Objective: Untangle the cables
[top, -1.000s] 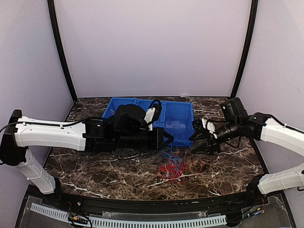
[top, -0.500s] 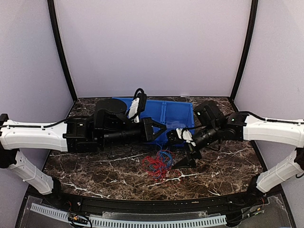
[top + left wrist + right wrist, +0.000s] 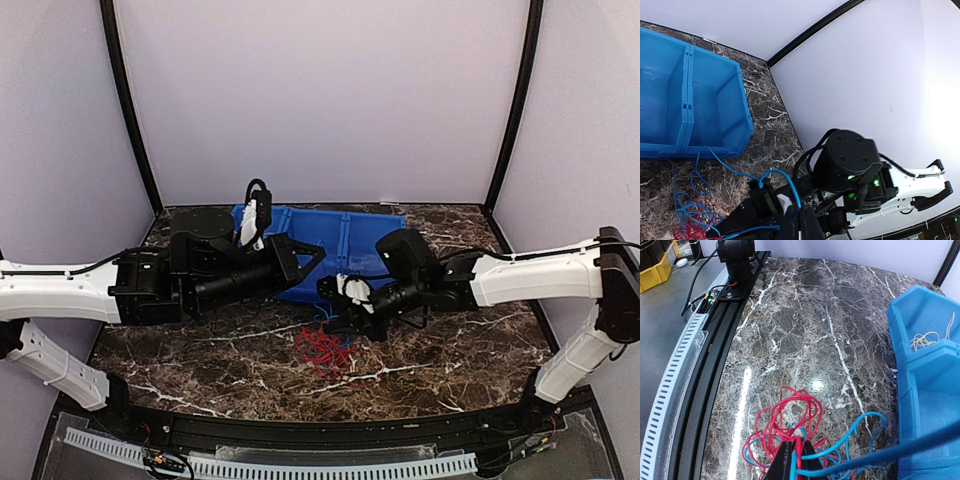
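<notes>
On the tabletop [image 3: 450, 340], near the blue bin [image 3: 360, 245], the cables [image 3: 322, 348] are seen tangled. One blue cable [image 3: 880, 454] is pinched by the left end effector [image 3: 799, 225] and the right end effector [image 3: 792, 457]; it should be drawn out slowly.

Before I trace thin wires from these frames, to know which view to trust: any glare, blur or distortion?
Right wrist: a glare spot on the marble table, and the blue cable nearest the lens is soft. Left wrist: the white wall blows out at the right. Top external: even light, but the black posts bow and the cables are small.
</notes>
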`<act>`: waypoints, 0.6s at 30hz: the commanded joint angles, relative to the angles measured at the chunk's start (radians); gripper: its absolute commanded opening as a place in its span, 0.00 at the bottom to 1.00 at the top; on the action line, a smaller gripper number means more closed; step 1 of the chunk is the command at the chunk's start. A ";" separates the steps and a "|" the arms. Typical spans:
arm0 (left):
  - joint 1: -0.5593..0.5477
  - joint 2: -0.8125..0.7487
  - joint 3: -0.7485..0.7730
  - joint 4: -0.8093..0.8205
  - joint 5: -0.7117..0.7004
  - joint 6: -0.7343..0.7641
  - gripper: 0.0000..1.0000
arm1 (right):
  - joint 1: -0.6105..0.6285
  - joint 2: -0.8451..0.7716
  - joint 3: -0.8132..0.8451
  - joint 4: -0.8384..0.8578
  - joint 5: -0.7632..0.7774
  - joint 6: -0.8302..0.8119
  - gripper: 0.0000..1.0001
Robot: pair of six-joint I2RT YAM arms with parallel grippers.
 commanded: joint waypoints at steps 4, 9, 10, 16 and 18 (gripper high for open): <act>-0.007 -0.137 0.057 -0.012 -0.110 0.054 0.00 | 0.007 0.062 -0.096 0.073 -0.021 -0.014 0.04; -0.007 -0.192 0.152 -0.086 -0.171 0.144 0.00 | 0.005 0.088 -0.107 0.007 -0.022 -0.041 0.10; -0.007 -0.209 0.175 -0.098 -0.177 0.166 0.00 | 0.005 0.094 -0.109 0.005 -0.020 -0.044 0.12; -0.007 -0.254 0.285 -0.189 -0.209 0.241 0.00 | -0.009 0.146 -0.085 -0.021 -0.002 -0.049 0.23; -0.007 -0.266 0.298 -0.209 -0.214 0.247 0.00 | -0.011 0.152 -0.078 -0.031 -0.005 -0.055 0.18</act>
